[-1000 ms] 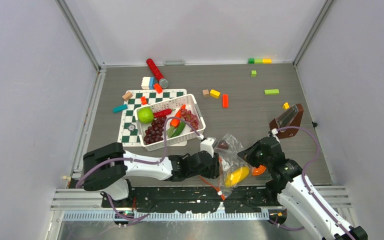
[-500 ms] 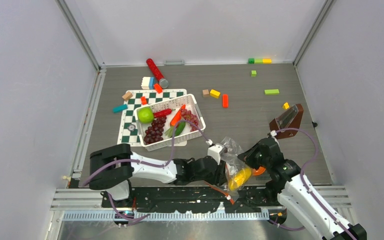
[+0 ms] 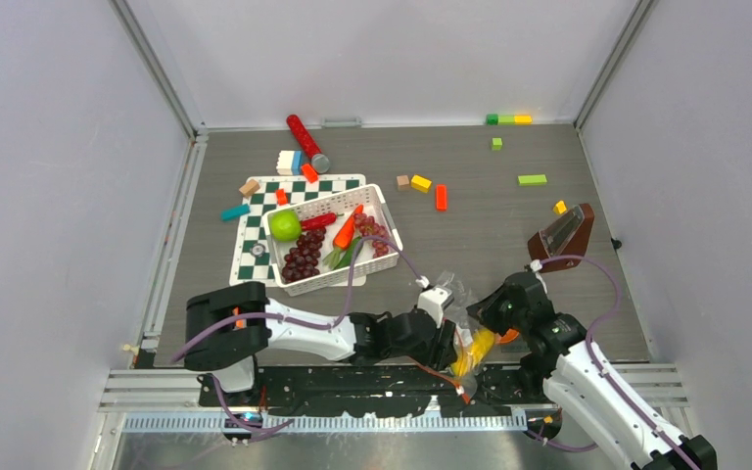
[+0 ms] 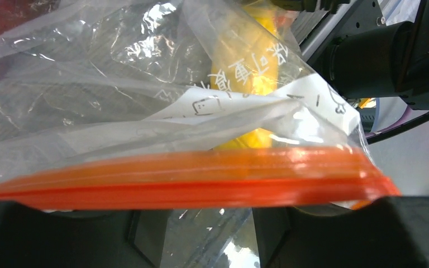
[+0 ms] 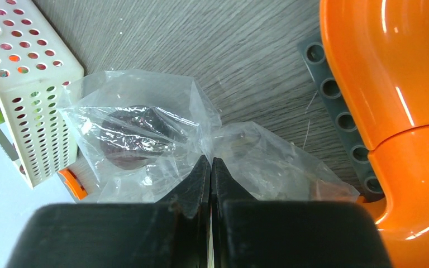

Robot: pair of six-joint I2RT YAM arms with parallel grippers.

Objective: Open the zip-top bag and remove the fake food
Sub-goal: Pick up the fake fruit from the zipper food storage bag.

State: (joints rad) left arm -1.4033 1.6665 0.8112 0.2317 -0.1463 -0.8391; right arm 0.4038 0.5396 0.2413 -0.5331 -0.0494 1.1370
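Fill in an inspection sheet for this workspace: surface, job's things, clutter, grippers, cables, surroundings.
Surface: grey wood-grain table.
Job's things: zip-top bag between the two grippers; its orange zip strip is open, its two edges apart. A yellow piece and a dark piece are inside. Green apple, grapes and carrot lie in the white basket.
Clutter: chessboard mat, red cylinder, scattered blocks.
Grippers: right gripper shut on the bag's plastic; left gripper at the bag, state unclear.
Cables: purple cables loop off both arms.
Surroundings: pale walls, metal frame rails.
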